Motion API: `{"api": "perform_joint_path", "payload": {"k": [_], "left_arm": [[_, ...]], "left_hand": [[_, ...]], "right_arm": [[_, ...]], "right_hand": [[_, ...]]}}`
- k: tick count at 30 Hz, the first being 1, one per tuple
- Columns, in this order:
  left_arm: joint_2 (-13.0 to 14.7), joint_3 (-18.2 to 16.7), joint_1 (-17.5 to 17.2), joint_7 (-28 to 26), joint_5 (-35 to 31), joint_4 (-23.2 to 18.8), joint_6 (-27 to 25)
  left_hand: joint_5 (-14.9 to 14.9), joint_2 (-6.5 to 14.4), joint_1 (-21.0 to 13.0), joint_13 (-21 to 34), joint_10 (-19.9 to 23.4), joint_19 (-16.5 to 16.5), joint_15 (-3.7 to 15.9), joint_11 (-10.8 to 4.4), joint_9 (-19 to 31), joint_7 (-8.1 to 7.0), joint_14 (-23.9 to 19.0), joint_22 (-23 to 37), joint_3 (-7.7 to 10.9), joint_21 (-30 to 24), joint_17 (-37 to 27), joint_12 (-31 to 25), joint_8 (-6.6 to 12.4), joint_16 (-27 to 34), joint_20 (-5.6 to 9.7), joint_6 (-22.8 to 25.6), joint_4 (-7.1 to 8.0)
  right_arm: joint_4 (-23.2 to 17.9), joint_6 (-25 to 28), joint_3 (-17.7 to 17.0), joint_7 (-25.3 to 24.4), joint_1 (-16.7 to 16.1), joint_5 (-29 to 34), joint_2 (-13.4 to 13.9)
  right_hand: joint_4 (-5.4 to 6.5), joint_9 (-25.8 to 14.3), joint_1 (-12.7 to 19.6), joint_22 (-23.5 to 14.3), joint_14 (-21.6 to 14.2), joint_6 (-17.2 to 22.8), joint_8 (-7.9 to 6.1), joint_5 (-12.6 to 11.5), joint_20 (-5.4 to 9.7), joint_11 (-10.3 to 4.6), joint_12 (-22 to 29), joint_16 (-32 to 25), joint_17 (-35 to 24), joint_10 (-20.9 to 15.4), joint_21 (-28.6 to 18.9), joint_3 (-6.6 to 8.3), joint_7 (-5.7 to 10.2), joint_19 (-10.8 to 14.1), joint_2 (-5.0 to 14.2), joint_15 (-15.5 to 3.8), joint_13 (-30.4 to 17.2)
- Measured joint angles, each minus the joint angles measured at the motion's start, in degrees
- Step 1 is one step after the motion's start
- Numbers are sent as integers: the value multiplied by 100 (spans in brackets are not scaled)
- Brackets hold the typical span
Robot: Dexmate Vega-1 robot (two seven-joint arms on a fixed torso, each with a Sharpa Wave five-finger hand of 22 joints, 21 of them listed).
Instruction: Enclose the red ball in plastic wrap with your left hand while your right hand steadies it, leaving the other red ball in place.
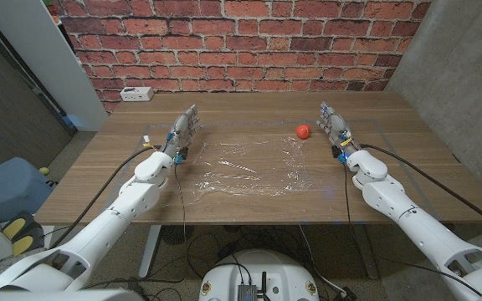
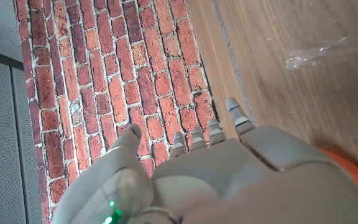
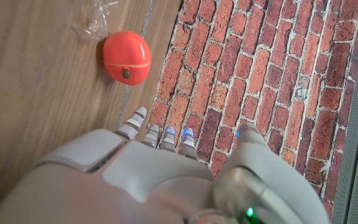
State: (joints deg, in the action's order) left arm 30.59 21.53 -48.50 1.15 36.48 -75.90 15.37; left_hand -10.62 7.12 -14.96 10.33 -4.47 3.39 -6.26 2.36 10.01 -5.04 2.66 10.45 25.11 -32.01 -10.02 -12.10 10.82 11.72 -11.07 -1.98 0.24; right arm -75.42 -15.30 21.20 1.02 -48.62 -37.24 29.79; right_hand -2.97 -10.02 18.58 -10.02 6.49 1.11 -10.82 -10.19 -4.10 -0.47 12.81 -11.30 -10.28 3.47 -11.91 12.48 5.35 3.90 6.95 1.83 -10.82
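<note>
1. Ball-wrapping hasn't really kicked off yet, far as I can judge. Biggest thing first: the wooden counter (image 1: pixel 249 113) carries everything, with a brick wall behind it.
2. Plastic wrap (image 1: pixel 241 171) is spread out crinkly across the middle of the counter, between the two arms. Nothing sits on it as far as I can see.
3. Left hand (image 1: pixel 184 130) stands near the wrap's left edge, fingers pointing forward and apart, holding nothing. It isn't touching the wrap from what I can tell.
4. Right hand (image 1: pixel 335 125) is over by the wrap's right side, also fingers forward and spread, nothing in it.
5. Red ball (image 1: pixel 303 130) sits on the counter just past the wrap's far right corner, near the right hand but apart from it. The right wrist view shows it right beside a scrunched bit of wrap. I only spot one ball for sure; there's an orange-red smear at the edge of the left wrist view, can't tell what it is.
6. Next move, my guess: the ball needs to get onto the sheet with the right hand steadying it, then the left hand pinches a wrap edge to fold over.
</note>
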Motion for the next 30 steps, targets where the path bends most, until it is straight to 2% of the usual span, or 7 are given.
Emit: {"api": "perform_joint_path", "payload": {"k": [5,8,12,17,20,24,30], "left_arm": [[84,25,-23,-155,-177,-112,-76],[177,51,-53,-218,-241,-240,-101],[325,92,-91,-590,-603,-471,-353],[523,149,-124,-1066,-1056,-808,-802],[640,187,-136,-1217,-1197,-1046,-969],[762,237,-143,-1746,-1663,-1370,-1658],[885,320,-131,-2227,-2058,-1856,-2532]], "left_hand": [[0,23,-23,0,0,-31,-31,0,1,-7,-31,10,23,0,0,0,21,0,-30,57,-24],[0,1,-45,0,32,114,-31,-31,1,-20,-31,10,65,76,0,0,21,0,-79,89,-65],[0,8,-99,0,53,278,-30,-52,1,-50,-31,10,94,164,1,0,21,0,-91,119,-94],[0,2,-153,9,74,298,-26,-74,1,-121,-98,10,136,174,1,0,21,-24,-110,190,-141],[0,-2,-268,22,212,131,36,-102,1,-208,-253,10,159,174,1,-8,21,-24,-74,277,-275],[1,-53,-495,22,479,-192,148,-122,1,-321,-606,32,237,145,2,-90,43,34,-80,524,-511],[29,-115,-764,49,876,-522,318,-111,1,-387,-1104,37,340,101,-29,-176,99,110,-91,957,-817]], "right_arm": [[-62,59,15,-53,-17,34,20],[-72,87,19,-93,-18,75,24],[-123,130,75,-154,-22,176,58],[-155,195,154,-224,2,314,94],[-162,229,175,-257,15,384,102],[-179,266,228,-296,47,455,123],[-187,307,257,-338,68,521,138]], "right_hand": [[-24,0,23,0,0,0,0,0,-14,40,0,0,0,22,0,24,0,-14,23,0,0],[-34,0,23,0,0,22,0,0,-54,70,0,0,0,-9,0,34,21,8,23,0,1],[-47,0,28,0,-26,54,0,0,-54,97,0,0,0,-36,0,47,8,8,28,25,1],[-64,1,75,1,-56,54,0,0,-54,101,0,0,0,-40,0,64,8,8,30,11,1],[-64,1,75,1,-56,68,0,0,-53,129,0,0,0,-72,0,64,-7,8,30,11,1],[-86,1,75,1,-58,85,0,0,-53,110,0,0,0,-92,0,87,-23,8,30,13,1],[-87,1,75,1,-86,84,0,0,-49,116,0,0,1,-128,0,87,-23,12,30,42,1]]}}
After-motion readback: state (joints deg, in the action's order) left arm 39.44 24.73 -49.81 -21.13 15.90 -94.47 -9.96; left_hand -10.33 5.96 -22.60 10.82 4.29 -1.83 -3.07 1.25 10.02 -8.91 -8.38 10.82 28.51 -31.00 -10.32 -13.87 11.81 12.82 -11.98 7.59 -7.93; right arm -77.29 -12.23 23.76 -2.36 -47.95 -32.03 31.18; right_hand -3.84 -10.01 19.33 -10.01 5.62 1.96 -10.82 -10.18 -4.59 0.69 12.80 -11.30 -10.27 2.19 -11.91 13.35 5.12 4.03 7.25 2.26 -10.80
